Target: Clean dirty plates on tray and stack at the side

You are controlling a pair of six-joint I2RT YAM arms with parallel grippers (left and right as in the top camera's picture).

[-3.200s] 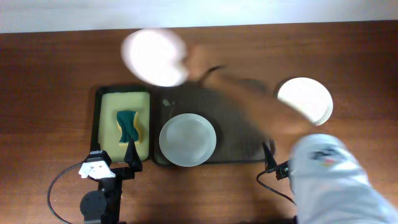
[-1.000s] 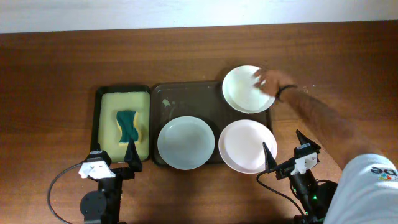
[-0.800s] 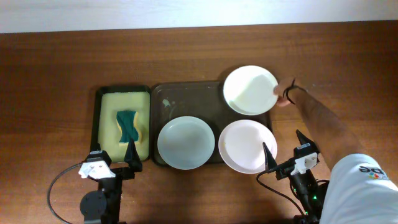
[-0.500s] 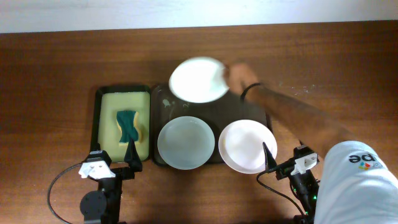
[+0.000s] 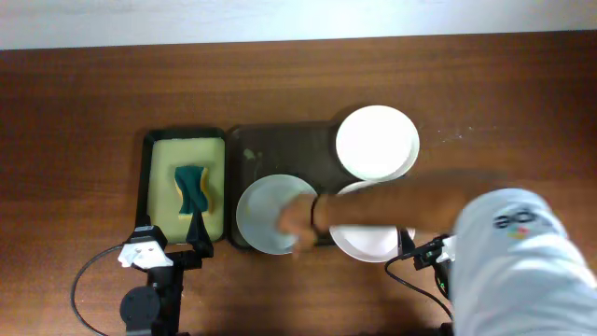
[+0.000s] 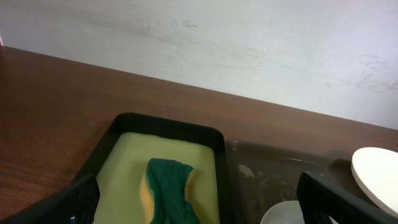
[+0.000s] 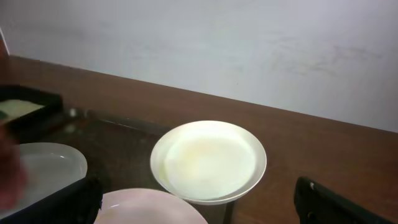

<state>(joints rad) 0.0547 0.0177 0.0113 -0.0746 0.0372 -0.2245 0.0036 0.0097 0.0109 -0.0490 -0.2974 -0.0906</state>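
The dark tray (image 5: 280, 145) holds three plates. A white plate (image 5: 377, 142) sits at its back right corner. A pale grey-blue plate (image 5: 261, 210) lies front left with a person's hand (image 5: 297, 217) on it. The forearm crosses a third white plate (image 5: 359, 245) at the front right. My left gripper (image 5: 171, 238) stands open at the table's near edge, in front of the sponge tray. In the right wrist view my right gripper (image 7: 199, 208) is open over the front white plate (image 7: 149, 210), with the back white plate (image 7: 208, 158) beyond it. Overhead, the person hides most of the right arm.
A narrow tray (image 5: 185, 140) with a yellow-green lining holds a green sponge (image 5: 191, 187), left of the dark tray. The person's arm and white-shirted body (image 5: 518, 261) fill the front right. A pale wall (image 6: 249, 43) rises behind the table.
The person's hand carried the white plate about and left it at the tray's back right corner. The arm then swung left onto the grey-blue plate. Neither gripper has moved.
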